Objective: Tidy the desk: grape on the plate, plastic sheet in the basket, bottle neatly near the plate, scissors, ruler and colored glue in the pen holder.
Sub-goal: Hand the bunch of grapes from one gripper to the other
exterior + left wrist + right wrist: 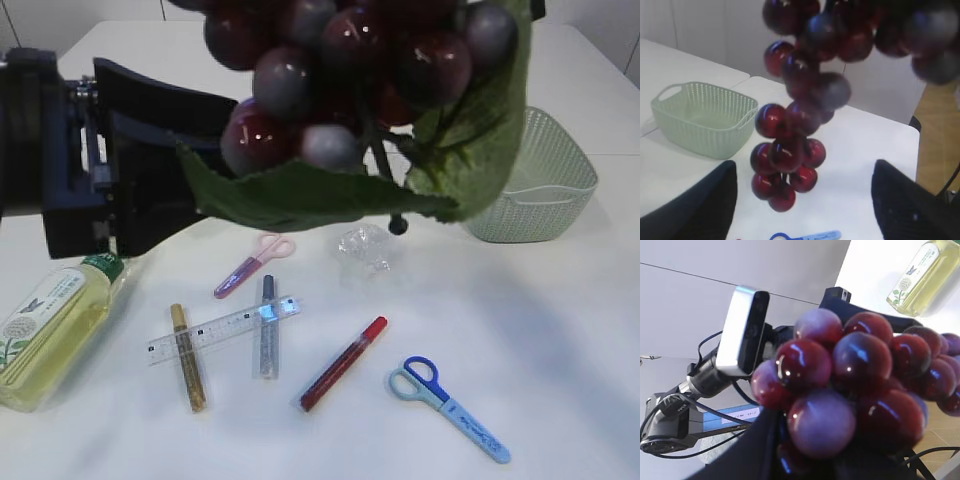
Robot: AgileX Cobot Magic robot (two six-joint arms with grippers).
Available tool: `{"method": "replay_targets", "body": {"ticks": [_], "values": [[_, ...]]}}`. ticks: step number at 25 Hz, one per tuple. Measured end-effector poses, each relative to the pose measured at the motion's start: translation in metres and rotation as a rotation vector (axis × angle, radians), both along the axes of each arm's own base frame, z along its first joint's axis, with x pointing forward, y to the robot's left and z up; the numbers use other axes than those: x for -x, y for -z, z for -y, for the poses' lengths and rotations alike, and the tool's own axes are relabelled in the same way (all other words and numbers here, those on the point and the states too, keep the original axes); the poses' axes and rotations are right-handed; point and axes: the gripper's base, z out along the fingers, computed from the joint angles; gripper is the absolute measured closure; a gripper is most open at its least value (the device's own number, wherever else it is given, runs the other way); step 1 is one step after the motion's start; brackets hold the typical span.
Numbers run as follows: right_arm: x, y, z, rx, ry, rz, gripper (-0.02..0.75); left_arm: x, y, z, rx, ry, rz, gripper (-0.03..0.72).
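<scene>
The grape [350, 80] hangs high over the bench [560, 330], held by the right pincer; the left pincer [802, 210] stands wide below it.

My right tool holds the dark red grape bunch [340, 70] with its green leaves up in the air. Below it on the desk lie the crumpled plastic sheet [367, 250], ruler [224, 329], glue pens [342, 363], two scissors [447, 406] and the bottle [52, 326]; the green basket [540, 180] stands to its side.
</scene>
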Motion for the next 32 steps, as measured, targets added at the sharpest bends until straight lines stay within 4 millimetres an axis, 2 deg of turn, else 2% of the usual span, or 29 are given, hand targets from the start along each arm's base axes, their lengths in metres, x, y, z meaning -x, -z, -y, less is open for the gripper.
{"method": "replay_targets", "body": {"ticks": [6,16,25,29,32], "values": [[0.0,0.0,0.0,0.0,0.002,-0.004,0.568,-0.002,-0.014,0.009,0.02,0.024,0.035,0.081],[0.002,0.0,-0.003,0.0,-0.011,-0.004,0.568,-0.022,-0.025,0.023,0.043,0.053,0.051,0.085],[0.003,-0.001,-0.003,-0.008,-0.014,-0.008,0.568,-0.023,-0.014,0.056,0.021,0.143,0.013,0.095],[0.003,-0.001,-0.003,-0.012,-0.015,-0.01,0.568,-0.026,-0.009,0.061,0.013,0.148,0.002,0.121],[0.003,-0.001,-0.003,-0.012,-0.017,-0.003,0.568,-0.027,-0.009,0.061,0.009,0.14,0.002,0.174]]}}
